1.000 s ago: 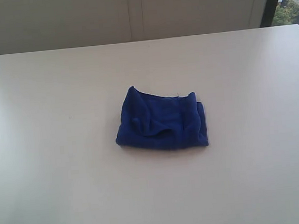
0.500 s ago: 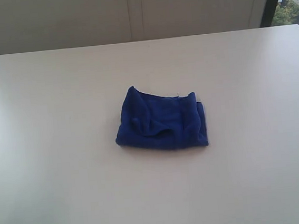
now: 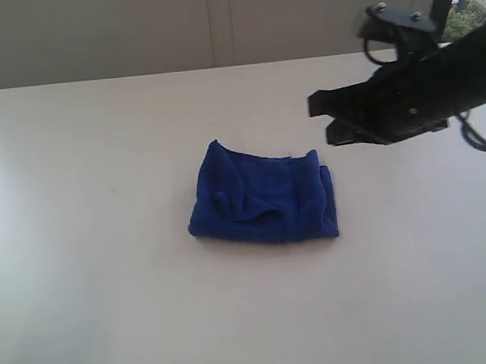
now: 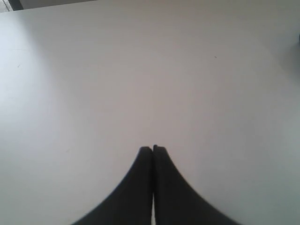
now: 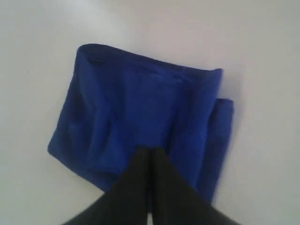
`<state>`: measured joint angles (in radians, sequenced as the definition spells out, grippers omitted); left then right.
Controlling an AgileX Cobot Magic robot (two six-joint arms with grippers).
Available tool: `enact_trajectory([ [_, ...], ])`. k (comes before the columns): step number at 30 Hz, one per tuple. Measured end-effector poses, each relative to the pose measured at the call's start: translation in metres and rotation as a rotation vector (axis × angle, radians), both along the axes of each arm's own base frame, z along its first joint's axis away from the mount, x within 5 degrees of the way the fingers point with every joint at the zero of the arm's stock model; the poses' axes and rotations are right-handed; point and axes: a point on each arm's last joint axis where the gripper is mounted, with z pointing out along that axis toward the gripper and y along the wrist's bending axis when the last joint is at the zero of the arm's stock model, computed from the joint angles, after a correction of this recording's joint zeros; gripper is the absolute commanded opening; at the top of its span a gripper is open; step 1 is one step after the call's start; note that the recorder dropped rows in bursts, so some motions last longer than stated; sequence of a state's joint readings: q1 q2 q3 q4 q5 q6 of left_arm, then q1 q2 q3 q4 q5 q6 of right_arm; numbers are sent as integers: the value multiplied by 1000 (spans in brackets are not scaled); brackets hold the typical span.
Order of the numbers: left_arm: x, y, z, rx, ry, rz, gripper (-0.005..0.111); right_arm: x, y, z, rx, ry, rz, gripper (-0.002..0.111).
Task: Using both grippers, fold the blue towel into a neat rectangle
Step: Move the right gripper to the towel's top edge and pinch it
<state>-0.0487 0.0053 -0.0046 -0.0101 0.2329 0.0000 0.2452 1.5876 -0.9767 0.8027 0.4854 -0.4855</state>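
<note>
Nearest the camera the pale table (image 3: 111,332) is bare. The left gripper (image 4: 153,149) does not appear in the exterior view; its own wrist view shows its two black fingers pressed together tip to tip over plain tabletop, holding nothing, with no cloth near them. In the middle of the table lies the blue towel (image 3: 262,202), doubled over into a squat, rumpled packet that is not a clean rectangle: a raised wrinkle sits on its left half and the layered edges stick out unevenly along its right side. It looks soft, plush and light, so I judge it will sag and drape once lifted and drag a little on the tabletop. Its layers will likely slide apart unless all are pinched at once; nothing about it seems fragile. The best hold seems to be the corners of the loose right-hand edge, one per gripper, taken low against the table. Beyond the towel and to its right, the right gripper (image 3: 323,120) hangs above the table, apart from the cloth. In its wrist view the fingers (image 5: 138,168) are closed on each other with nothing between them and the towel lies below, so they would have to part before any pinch
</note>
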Motion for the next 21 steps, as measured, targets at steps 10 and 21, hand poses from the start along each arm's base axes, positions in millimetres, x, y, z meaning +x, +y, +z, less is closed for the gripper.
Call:
enact_trajectory([
  [10,0,0,0,0,0,0,0,71,31,-60,-4,112,45,27],
  [21,0,0,0,0,0,0,0,84,32,-86,-13,127,-12,38],
])
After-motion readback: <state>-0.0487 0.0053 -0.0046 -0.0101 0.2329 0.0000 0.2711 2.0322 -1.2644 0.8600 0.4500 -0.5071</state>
